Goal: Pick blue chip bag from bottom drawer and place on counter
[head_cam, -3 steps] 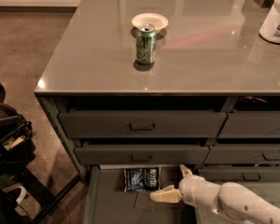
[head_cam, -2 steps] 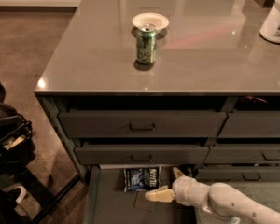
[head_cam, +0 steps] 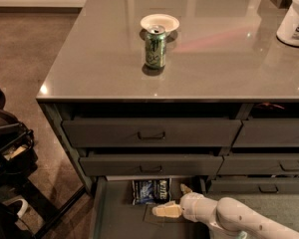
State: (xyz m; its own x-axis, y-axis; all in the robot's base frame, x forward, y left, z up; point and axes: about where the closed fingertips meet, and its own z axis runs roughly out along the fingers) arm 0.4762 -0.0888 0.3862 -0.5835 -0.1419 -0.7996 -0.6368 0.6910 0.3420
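Observation:
The blue chip bag (head_cam: pixel 150 190) lies flat at the back of the open bottom drawer (head_cam: pixel 118 218), just under the drawer above. My gripper (head_cam: pixel 174 199) is low inside the drawer at the bag's right edge. It is open, with one tan finger (head_cam: pixel 164 210) reaching left just below the bag and the other finger (head_cam: pixel 185 188) at the bag's right. It holds nothing. The white arm comes in from the lower right. The counter (head_cam: pixel 214 59) tops the cabinet.
A green can (head_cam: pixel 155 46) and a white bowl (head_cam: pixel 160 22) stand on the counter's middle, and a white container (head_cam: pixel 295 20) at its far right. Two handled drawers (head_cam: pixel 150 133) sit slightly open above the bottom drawer. Dark equipment (head_cam: pixel 7 153) stands on the floor at left.
My gripper has moved down and a little left in the drawer, closer to the blue chip bag. The bag has not moved.

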